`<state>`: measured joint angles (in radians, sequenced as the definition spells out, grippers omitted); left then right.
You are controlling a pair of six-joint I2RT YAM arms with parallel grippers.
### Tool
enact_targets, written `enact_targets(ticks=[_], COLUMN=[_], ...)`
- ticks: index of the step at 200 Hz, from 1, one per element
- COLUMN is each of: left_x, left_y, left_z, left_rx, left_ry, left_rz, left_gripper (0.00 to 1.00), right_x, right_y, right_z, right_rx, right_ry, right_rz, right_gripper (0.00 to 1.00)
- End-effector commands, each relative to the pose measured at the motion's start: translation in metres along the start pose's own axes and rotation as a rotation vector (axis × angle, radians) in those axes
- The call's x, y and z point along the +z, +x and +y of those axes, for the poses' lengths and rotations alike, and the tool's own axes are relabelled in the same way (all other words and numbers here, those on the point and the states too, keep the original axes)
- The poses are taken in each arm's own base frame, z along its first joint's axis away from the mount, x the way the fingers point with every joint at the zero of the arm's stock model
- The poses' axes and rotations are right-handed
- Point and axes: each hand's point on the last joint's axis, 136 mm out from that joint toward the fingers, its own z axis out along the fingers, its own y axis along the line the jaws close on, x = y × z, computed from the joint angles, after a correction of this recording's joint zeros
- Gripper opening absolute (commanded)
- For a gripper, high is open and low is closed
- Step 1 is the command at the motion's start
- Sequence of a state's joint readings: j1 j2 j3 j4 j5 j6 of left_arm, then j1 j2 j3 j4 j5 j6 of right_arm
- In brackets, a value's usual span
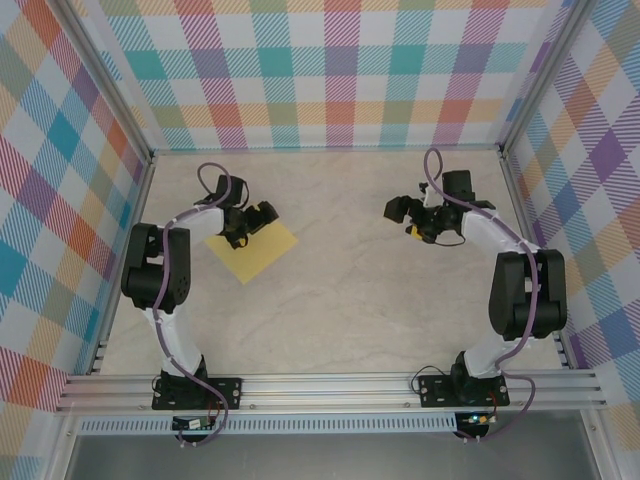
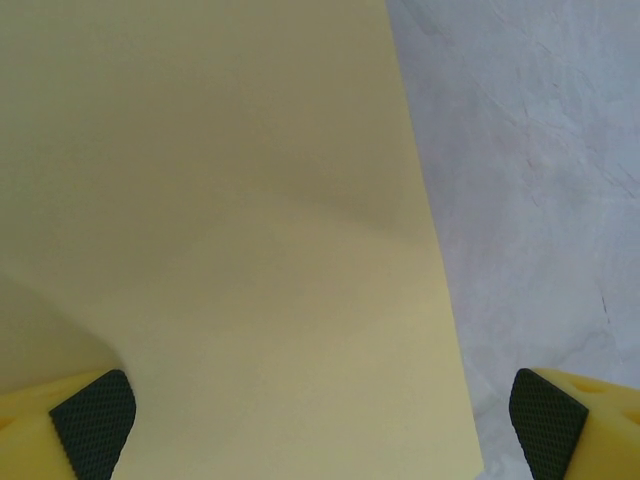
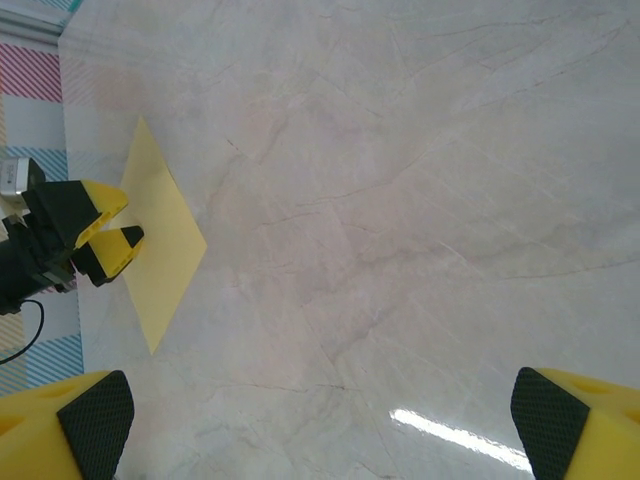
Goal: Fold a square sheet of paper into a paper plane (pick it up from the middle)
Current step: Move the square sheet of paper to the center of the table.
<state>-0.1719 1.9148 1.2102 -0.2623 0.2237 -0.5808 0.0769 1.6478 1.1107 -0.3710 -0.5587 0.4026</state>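
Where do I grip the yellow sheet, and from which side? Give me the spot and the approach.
Grip the square sheet of paper at its edge, coming straight down from above with the left gripper, which hangs open over it. The sheet lies about flat on the table, so a side approach probably finds nothing to pinch.

One square sheet of paper [image 1: 262, 252], one table [image 1: 350, 300], two arms [image 1: 160, 272] [image 1: 522, 290], two fingers [image 2: 95, 412] each.
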Motion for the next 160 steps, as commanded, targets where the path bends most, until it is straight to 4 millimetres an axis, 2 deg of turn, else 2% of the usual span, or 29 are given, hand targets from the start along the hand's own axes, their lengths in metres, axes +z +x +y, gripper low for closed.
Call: enact_targets(ticks=[1, 11, 16, 69, 93, 117, 147, 160], left_x=[0.024, 0.027, 0.030, 0.054, 0.058, 0.043, -0.006, -0.025], left_y=[0.074, 0.090, 0.092, 0.167, 0.186, 0.179, 0.144, 0.129], left_z=[0.012, 0.010, 0.001, -0.058, -0.081, -0.101, -0.122, -0.119], left_rx=[-0.014, -0.002, 0.013, 0.195, 0.230, 0.243, 0.245, 0.223], left_ry=[-0.030, -0.026, 0.005, 0.060, 0.097, 0.127, 0.181, 0.173], left_rz=[0.206, 0.237, 0.227, 0.326, 0.331, 0.290, 0.146, 0.082], left_gripper=[1.00, 1.00, 1.00, 1.00, 1.00, 1.00, 1.00, 1.00], right_x=[-0.011, -0.012, -0.012, -0.019, -0.021, -0.015, 0.000, 0.014], right_y=[0.008, 0.010, 0.010, 0.015, 0.018, 0.023, 0.029, 0.033], right_z=[0.003, 0.002, 0.000, -0.013, -0.010, 0.000, 0.027, 0.038], right_rx=[-0.043, -0.045, -0.044, -0.013, -0.020, 0.008, 0.002, -0.012], right_ry=[0.028, 0.039, 0.046, 0.127, 0.111, 0.040, -0.042, -0.050], right_rz=[0.003, 0.005, 0.004, -0.012, -0.023, 0.022, 0.084, 0.116], right_gripper=[1.00, 1.00, 1.00, 1.00, 1.00, 1.00, 0.98, 0.96])
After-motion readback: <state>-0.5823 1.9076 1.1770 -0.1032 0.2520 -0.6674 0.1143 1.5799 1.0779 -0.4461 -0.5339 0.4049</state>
